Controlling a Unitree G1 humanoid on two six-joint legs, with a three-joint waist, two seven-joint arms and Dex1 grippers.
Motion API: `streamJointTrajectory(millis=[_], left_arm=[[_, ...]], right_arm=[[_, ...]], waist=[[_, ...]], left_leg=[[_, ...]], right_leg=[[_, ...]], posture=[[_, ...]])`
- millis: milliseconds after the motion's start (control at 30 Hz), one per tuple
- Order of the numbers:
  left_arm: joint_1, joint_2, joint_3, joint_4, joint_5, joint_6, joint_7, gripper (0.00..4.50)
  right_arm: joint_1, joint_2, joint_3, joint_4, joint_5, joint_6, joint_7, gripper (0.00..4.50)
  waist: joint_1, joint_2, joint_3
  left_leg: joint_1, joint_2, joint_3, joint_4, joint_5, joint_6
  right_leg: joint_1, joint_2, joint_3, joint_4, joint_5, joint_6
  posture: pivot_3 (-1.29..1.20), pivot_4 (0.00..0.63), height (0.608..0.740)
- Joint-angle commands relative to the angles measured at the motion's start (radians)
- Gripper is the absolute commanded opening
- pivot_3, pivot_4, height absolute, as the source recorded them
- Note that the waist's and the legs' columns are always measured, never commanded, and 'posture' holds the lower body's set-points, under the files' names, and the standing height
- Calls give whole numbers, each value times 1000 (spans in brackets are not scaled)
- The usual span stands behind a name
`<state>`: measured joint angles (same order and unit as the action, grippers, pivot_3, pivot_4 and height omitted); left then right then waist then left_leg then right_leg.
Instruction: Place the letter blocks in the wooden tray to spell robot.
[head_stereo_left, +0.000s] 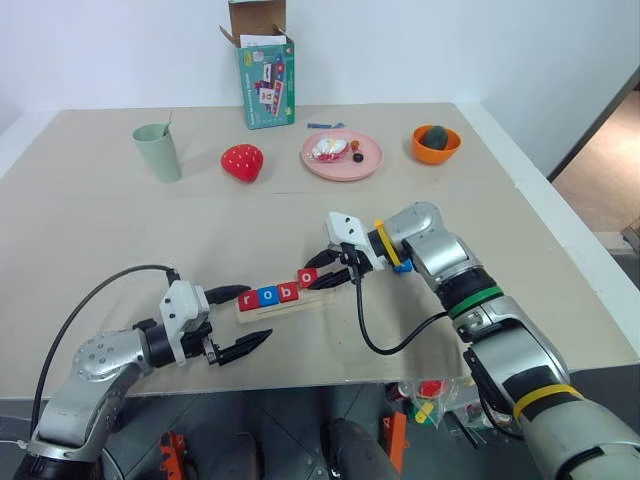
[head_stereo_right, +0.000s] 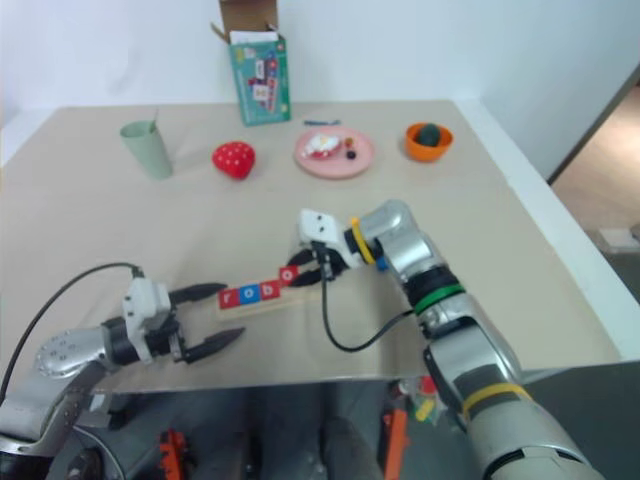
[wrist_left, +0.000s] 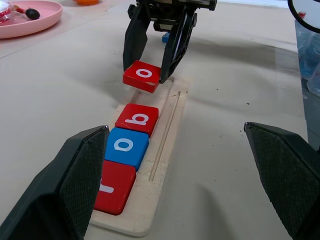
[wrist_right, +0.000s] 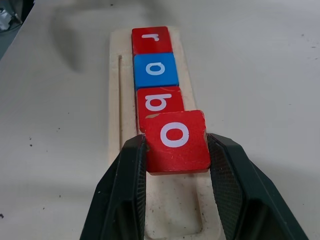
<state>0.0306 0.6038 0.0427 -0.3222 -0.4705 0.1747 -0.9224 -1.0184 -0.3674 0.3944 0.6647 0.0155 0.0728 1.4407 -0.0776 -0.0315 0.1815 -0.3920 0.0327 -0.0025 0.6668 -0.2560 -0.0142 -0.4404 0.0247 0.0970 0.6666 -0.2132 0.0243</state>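
Pale matt wood tray (wrist_left: 165, 150); glossy smooth letter blocks (wrist_left: 141, 119).

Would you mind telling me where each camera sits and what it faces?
Head views: look down over both arms at the table.
Left wrist: from the open left pincer along the tray.
Right wrist: from the right pincer, clamping the red o block over the tray.
Shared: the r, o, b blocks in the tray.

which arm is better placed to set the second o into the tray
Right. Its end effector already grips the red o block just above the wooden tray, next to the b. The left end effector is open and holds nothing, at the tray's other end.
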Motion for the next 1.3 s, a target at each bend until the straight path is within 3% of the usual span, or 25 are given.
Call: streamJointTrajectory(millis=[33, 700, 1200, 1267, 1300], left_arm=[[13, 0, 21, -32, 4, -18, 11, 4500], [40, 0, 19, -64, 21, -29, 31, 4500], [45, 0, 10, -59, 32, -39, 30, 4500], [43, -1, 6, -58, 34, -39, 31, 4500], [42, -2, 5, -57, 35, -40, 31, 4500]], right_arm=[[-49, 16, 7, 45, -21, -33, 28, 1226], [-90, 77, -14, 220, -71, -133, 21, 1226], [-77, 77, -20, 195, -63, -81, 65, 1226], [-76, 78, -23, 197, -64, -70, 60, 2282], [-76, 79, -25, 199, -64, -68, 57, 2519]], waist=[[0, 0, 0], [0, 0, 0], [0, 0, 0], [0, 0, 0], [0, 0, 0]], left_leg=[[0, 0, 0, 0, 0, 0], [0, 0, 0, 0, 0, 0], [1, 0, 0, 0, 0, 0], [1, 0, 0, 0, 0, 0], [1, 0, 0, 0, 0, 0]], right_leg=[[0, 0, 0, 0, 0, 0], [0, 1, 0, 0, 1, -2], [0, 1, 0, 0, 1, -1], [0, 1, 0, 0, 1, -1], [0, 1, 0, 0, 1, -1]], posture=[[0, 150, 740], [0, 150, 740], [0, 150, 740], [0, 150, 740], [0, 150, 740]])
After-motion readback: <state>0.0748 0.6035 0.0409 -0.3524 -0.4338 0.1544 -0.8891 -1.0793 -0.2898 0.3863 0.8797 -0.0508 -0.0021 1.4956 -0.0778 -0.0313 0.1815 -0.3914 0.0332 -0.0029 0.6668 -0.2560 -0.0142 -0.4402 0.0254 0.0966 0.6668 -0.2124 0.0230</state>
